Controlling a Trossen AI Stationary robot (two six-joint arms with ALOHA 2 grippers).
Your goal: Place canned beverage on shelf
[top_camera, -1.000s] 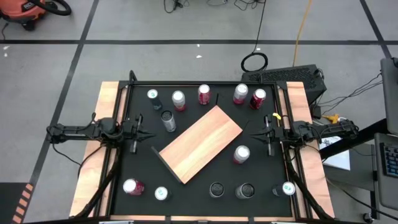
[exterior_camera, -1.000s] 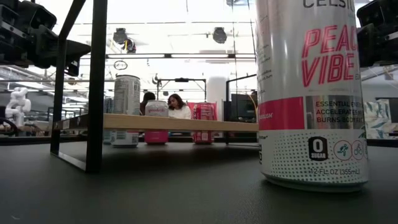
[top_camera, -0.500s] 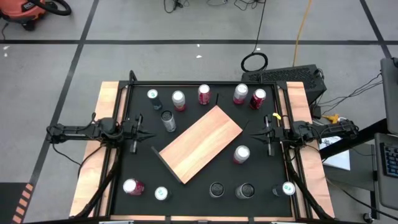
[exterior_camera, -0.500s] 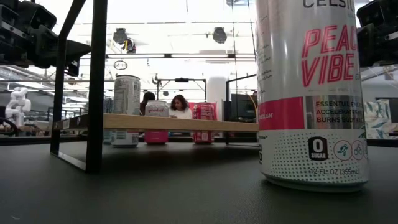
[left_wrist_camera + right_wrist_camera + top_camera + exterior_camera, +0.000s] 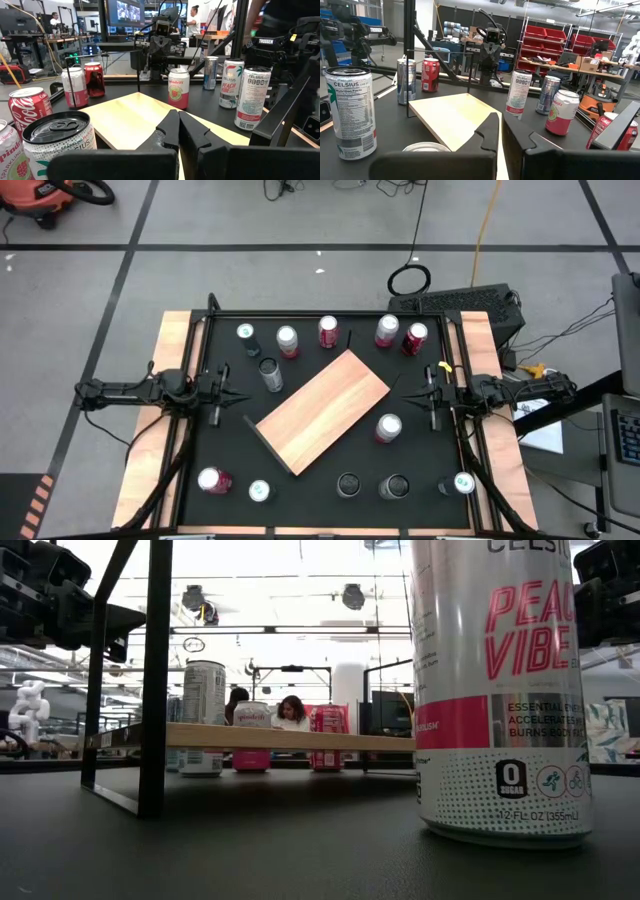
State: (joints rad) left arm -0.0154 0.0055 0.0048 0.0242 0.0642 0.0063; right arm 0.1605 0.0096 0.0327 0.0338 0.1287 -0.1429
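The shelf (image 5: 322, 412), a light-brown board with a black edge, lies slantwise mid-table. In the low view the shelf (image 5: 280, 736) stands raised on black legs. Several canned beverages stand upright on the black tabletop around it, such as a silver one (image 5: 388, 427) by its right side and a dark-topped one (image 5: 270, 372) at its left. My left gripper (image 5: 245, 397) hovers shut at the table's left edge, pointing level toward the shelf. At the right edge my right gripper (image 5: 400, 392) hovers shut in the same way. Each wrist view shows shut fingers, left gripper (image 5: 178, 116) and right gripper (image 5: 500, 120).
A row of cans (image 5: 327, 330) lines the far edge and more cans (image 5: 213, 479) stand along the near edge. One tall white and pink can (image 5: 500, 690) stands close to the low camera. Light wooden strips (image 5: 172, 340) flank the black tabletop.
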